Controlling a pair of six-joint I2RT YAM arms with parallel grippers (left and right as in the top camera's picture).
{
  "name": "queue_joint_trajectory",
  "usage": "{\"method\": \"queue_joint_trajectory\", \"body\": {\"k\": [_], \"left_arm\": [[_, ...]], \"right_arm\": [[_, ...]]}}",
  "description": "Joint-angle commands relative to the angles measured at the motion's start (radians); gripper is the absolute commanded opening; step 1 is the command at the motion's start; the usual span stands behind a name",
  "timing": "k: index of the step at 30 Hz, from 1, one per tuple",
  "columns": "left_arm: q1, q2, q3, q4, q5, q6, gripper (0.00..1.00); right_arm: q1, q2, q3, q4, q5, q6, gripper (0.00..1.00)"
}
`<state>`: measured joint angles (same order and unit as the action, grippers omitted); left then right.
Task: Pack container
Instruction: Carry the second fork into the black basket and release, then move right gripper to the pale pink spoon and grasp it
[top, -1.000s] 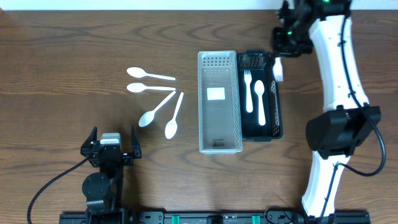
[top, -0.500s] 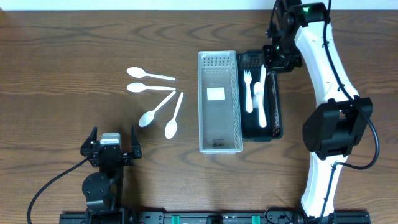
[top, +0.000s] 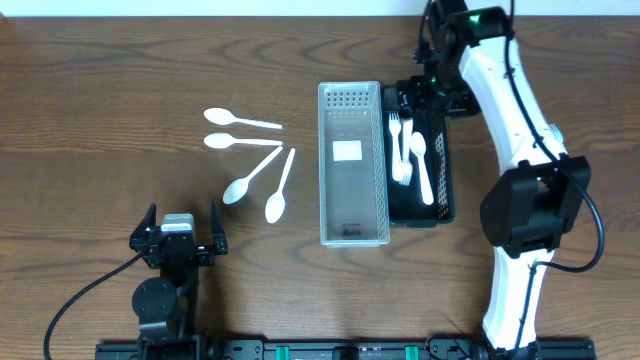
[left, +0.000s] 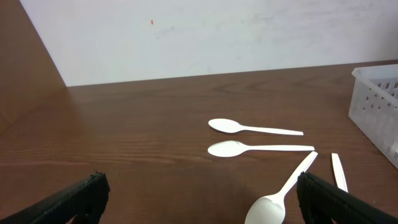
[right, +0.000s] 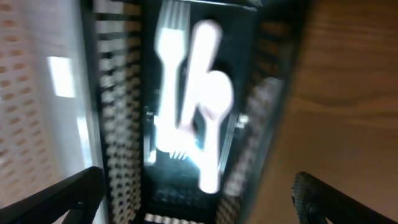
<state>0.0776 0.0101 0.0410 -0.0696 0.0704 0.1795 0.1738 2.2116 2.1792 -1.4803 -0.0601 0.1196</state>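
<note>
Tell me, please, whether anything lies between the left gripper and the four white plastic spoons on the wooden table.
Nothing visible does. The left gripper sits open, and only bare wooden table lies between it and the four white plastic spoons.

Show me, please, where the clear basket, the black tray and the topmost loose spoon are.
clear basket (top: 352, 200), overhead view, on its bare floor.
black tray (top: 443, 180), overhead view, on its right side.
topmost loose spoon (top: 243, 121), overhead view, on its handle.
</note>
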Motion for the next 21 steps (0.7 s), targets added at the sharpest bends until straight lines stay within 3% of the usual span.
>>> {"method": "queue_joint_trajectory", "body": {"k": [1, 7, 21], "left_arm": [[0.005, -0.005, -0.029, -0.011, -0.004, -0.008, 0.98], [0.005, -0.005, -0.029, -0.011, -0.004, -0.008, 0.98], [0.005, -0.005, -0.029, -0.011, -0.004, -0.008, 0.98]], "right_arm": [[-0.106, -0.009, 0.096, -0.025, 0.100, -0.095, 0.99], [-0.280, -0.008, 0.122, -0.089, 0.161, -0.530, 0.99], [-0.620, -0.005, 0.050, -0.005, -0.013, -0.682, 0.99]]}}
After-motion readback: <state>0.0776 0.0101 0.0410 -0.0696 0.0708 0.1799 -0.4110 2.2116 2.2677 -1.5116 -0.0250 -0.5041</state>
